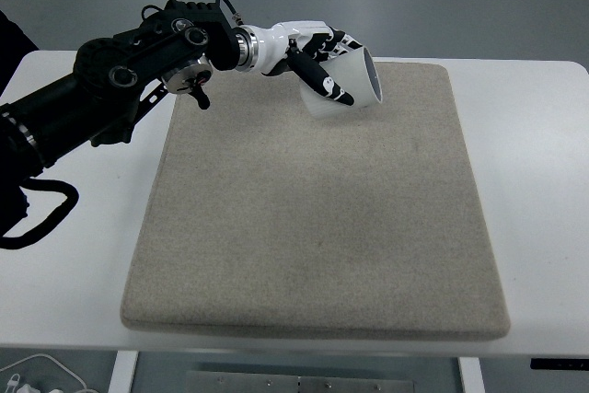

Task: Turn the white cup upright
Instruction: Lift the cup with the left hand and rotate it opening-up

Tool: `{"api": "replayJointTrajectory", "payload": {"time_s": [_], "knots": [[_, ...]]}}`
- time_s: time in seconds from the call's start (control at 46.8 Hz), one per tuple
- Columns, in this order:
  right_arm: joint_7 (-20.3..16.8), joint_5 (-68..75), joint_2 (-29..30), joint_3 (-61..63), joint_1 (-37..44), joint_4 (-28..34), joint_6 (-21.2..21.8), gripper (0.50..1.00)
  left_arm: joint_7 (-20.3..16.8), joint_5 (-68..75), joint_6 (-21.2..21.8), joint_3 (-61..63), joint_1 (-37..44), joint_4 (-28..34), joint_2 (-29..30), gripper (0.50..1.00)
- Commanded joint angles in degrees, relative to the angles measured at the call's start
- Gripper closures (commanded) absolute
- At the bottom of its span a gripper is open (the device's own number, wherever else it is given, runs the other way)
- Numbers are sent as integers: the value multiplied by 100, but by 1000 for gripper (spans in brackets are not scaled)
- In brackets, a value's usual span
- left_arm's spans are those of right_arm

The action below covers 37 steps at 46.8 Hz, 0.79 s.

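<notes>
Gripping the cup (354, 80), the left hand (317, 57) is being held over the far edge of the mat (313, 218), a little left of its far right corner. The fingers (322, 80) are being kept clamped around the cup's wall, with one dark-tipped finger being laid across the near side. The cup is being held tilted, its mouth being turned to the right and slightly up, so it is neither lying flat nor standing yet; whether its base is being touched to the mat cannot be told. This sideways grip is probably being used so that the wrist can be rolled to bring the mouth uppermost. The dark interior is being shown at the rim, and nothing is being seen inside it, though the depth is shadowed. The mat is being carried by the table (534, 181), and a soft landing is likely being offered by it. The right hand is not being shown anywhere.
</notes>
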Motion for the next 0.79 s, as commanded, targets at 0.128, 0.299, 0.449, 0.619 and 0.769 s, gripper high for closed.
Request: {"api": "replayJointTrajectory", "payload": {"time_s": [0.128,0.299,0.449,0.619,0.769], "knots": [[0,0,0,0,1,0,0,570,-350,-693,-38,-289,176,17,246,924],[0,0,0,0,1,0,0,570,-676,-720,-47,-877,431,17,317,922],[0,0,0,0,1,0,0,570,-834,-711,-47,-1370,844,9,317,924],[0,0,0,0,1,0,0,570,-1255,-729,-3,-1476,1143,17,317,928],[0,0,0,0,1,0,0,570,-1563,-808,14,-1704,1424,96,299,928]]}}
